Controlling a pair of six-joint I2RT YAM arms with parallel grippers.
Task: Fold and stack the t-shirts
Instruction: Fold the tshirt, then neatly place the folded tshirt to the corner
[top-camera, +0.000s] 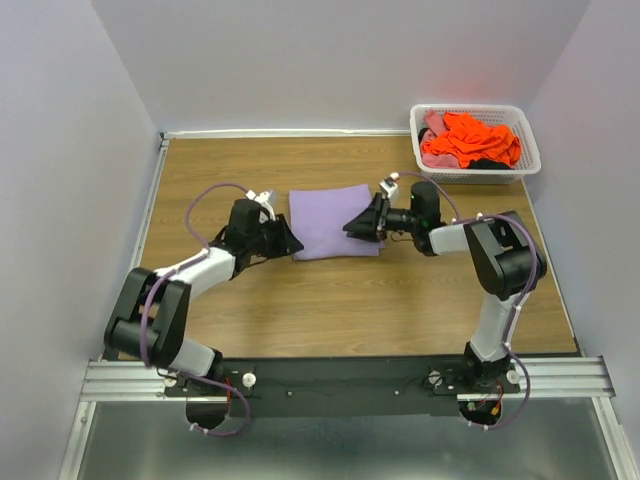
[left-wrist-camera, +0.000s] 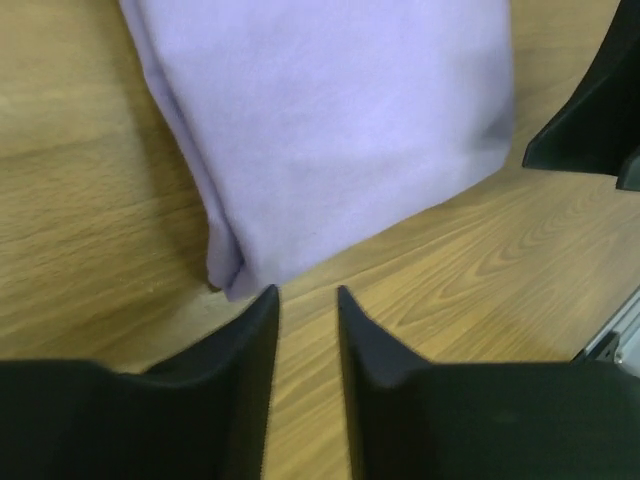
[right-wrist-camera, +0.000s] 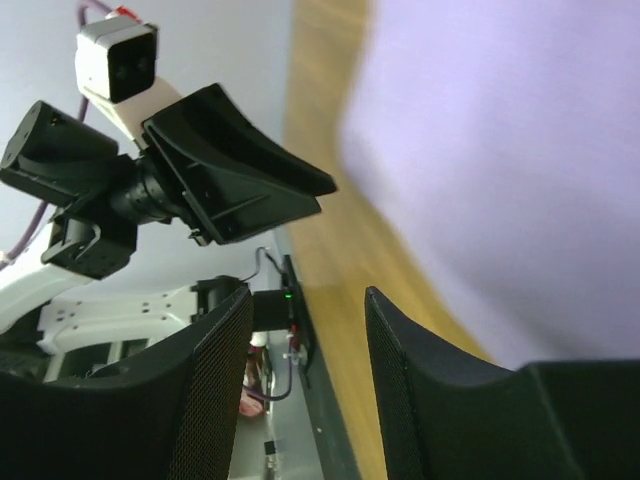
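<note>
Several tangled t-shirts (top-camera: 468, 140) overlap inside basket (top-camera: 470, 177), count unclear.

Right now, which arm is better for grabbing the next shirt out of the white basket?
Right, probably. The white plastic lattice basket holding the bright orange t-shirts sits in the far right corner, nearer the open right gripper. The left gripper is beyond the folded lavender-purple t-shirt, farther away.

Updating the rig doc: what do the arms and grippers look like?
The left arm and right arm match: black joint housings, white links, a looping purple cable each, a small white camera box at the wrist. The left gripper and right gripper have black wedge-shaped fingers; the right's pads show fine grid texture.
</note>
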